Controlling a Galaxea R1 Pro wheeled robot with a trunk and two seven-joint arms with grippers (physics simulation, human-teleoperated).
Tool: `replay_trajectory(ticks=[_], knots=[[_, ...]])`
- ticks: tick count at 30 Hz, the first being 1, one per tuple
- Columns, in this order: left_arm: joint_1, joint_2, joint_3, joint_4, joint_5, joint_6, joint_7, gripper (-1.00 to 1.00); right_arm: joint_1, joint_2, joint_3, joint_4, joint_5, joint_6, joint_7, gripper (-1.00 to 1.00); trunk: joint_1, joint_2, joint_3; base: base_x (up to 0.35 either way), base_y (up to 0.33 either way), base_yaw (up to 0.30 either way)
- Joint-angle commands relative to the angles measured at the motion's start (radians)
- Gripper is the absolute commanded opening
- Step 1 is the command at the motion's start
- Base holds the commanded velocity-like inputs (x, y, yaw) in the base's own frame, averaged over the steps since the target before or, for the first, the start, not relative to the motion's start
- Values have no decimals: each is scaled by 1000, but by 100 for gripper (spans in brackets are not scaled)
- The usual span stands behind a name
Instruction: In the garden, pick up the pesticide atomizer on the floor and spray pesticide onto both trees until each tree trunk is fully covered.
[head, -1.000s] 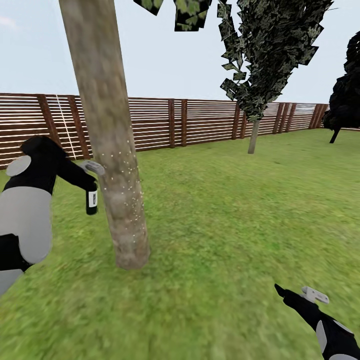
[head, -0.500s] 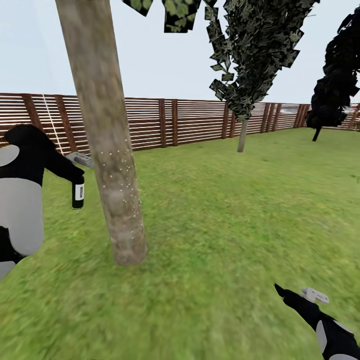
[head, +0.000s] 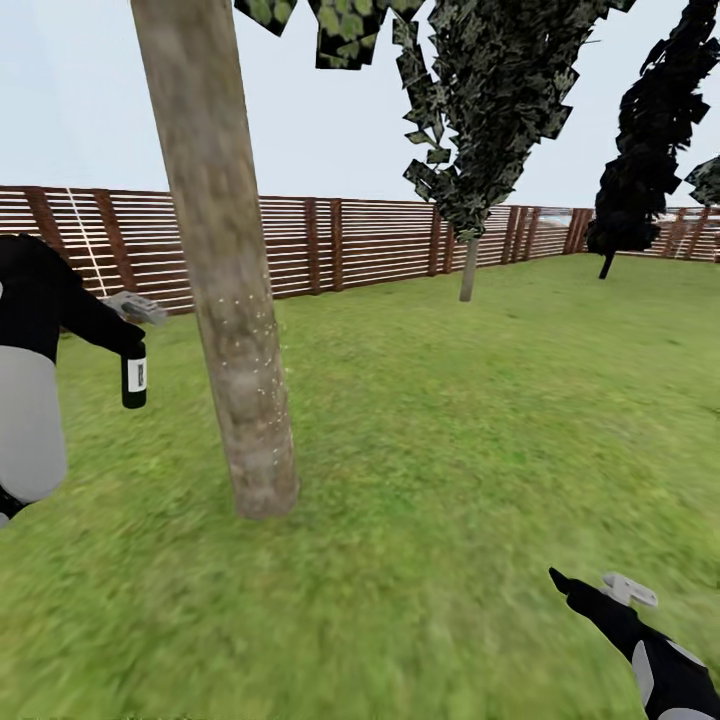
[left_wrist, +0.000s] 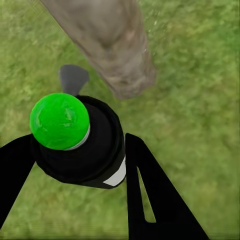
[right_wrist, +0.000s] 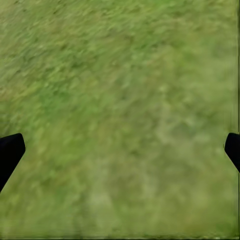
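Note:
A thick grey-brown tree trunk (head: 235, 300) rises close in front of me, with small white specks on its bark at mid height. My left gripper (head: 131, 347) is shut on the pesticide atomizer (head: 134, 375), a slim dark bottle with a white label, held upright a short way left of the trunk. In the left wrist view the atomizer (left_wrist: 82, 145) shows a green top between the black fingers (left_wrist: 150, 190), with the tree trunk (left_wrist: 105, 40) beyond it. A second tree (head: 468, 270) stands farther back by the fence. My right gripper (head: 597, 586) hangs open low over the grass (right_wrist: 120, 125).
The garden lawn (head: 480, 400) spreads wide to the right and ahead. A brown slat fence (head: 370, 240) bounds it at the back. A dark column-shaped tree (head: 640, 150) stands at the far right.
The whole view has shifted as the camera moved. My left gripper with the atomizer now stands farther left of the trunk. The right arm has kept its place.

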Motion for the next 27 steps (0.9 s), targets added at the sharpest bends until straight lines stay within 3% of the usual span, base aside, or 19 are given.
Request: replay_trajectory(ticks=[1,5,9,10,12,13,15,16,17,18,19,23,27], knots=[[0,3,0,0,1,-1,0,-100,0,0,0,0,0,0,0,100,0,0,0,-193,260,-213],[3,31,4,6,3,-4,0,-100,0,0,0,0,0,0,0,100,0,0,0,-174,265,-261],[38,36,92,13,6,-5,11,-100,0,0,0,0,0,0,0,100,0,0,0,-91,186,-274],[71,36,118,22,8,-6,31,-100,0,0,0,0,0,0,-1,100,0,0,0,-16,40,-275],[135,30,172,36,30,-9,127,-100,0,0,0,0,0,0,-1,100,0,0,0,-6,15,-249],[176,26,199,55,76,-12,195,-100,0,0,0,0,0,0,-1,100,0,0,0,-2,5,-121],[243,21,223,107,216,-47,355,-100,0,0,0,0,0,0,-2,100,0,0,0,-1,2,-47],[288,14,231,171,356,-92,521,-100,0,0,0,0,0,0,-2,100,0,0,0,0,1,-16],[312,11,233,232,448,-121,638,-100,0,0,0,0,0,0,-2,100,0,0,0,0,0,-8],[329,8,235,323,539,-163,771,-100,0,0,0,0,0,0,-2,100,0,0,0,0,0,-3],[335,8,236,392,582,-199,854,-100,0,0,0,1,0,0,-2,100,0,0,0,0,0,-2],[341,-23,236,589,657,-280,1094,-100,0,0,0,1,0,0,-2,100,0,0,0,0,0,0],[342,-78,237,657,670,-287,1149,-100,0,0,0,1,0,0,-2,100,0,0,0,0,0,0]])
